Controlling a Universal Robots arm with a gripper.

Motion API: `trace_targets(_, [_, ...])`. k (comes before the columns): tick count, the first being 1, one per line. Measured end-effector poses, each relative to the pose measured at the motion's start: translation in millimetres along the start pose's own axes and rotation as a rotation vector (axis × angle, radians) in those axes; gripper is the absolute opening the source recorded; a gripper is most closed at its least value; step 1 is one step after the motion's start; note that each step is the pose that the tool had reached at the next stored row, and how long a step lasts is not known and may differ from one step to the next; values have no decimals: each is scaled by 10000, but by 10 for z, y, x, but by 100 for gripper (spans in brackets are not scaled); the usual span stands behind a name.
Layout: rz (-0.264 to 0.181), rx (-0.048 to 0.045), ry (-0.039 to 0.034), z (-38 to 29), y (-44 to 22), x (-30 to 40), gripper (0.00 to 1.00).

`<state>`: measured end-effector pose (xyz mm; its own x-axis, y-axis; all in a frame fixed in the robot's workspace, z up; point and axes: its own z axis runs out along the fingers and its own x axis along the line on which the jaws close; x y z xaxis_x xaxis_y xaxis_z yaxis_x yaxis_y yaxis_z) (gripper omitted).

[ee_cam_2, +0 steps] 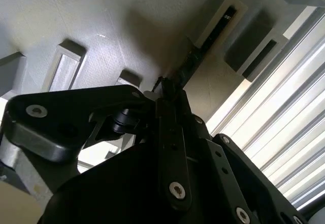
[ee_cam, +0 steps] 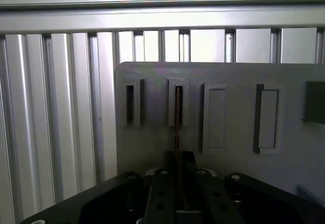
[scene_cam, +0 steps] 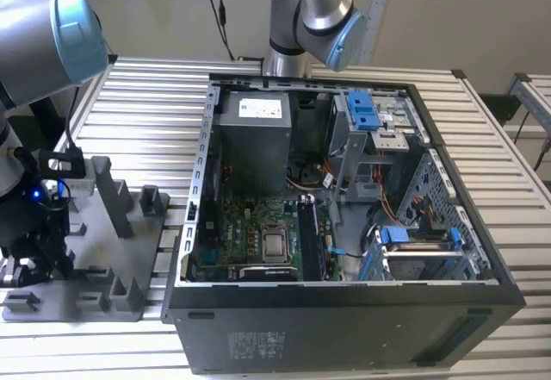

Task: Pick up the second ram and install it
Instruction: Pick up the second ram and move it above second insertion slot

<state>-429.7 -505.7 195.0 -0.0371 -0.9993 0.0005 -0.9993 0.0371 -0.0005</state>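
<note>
Looks like gripper [ee_cam: 179, 158] fingers [ee_cam: 188, 159] pinched on the near end of the ram [ee_cam: 177, 117], standing edge-on in a tray [ee_cam: 238, 74] slot by the PC case [scene_cam: 344, 328], so light, stiff but fragile stuff, best held by the flat faces and pulled straight, no twisting

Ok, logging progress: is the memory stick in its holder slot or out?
In: the memory stick sits edge-on in a slot of the grey holder, end effector at it.
</note>
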Motion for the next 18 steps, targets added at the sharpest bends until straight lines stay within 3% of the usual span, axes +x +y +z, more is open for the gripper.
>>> trace_targets(5, [0, 0, 0, 1, 0, 0, 18])
trace_targets(6, [0, 0, 0, 1, 0, 0, 14])
trace_targets(18, [0, 3, -2, 0, 0, 0, 14])
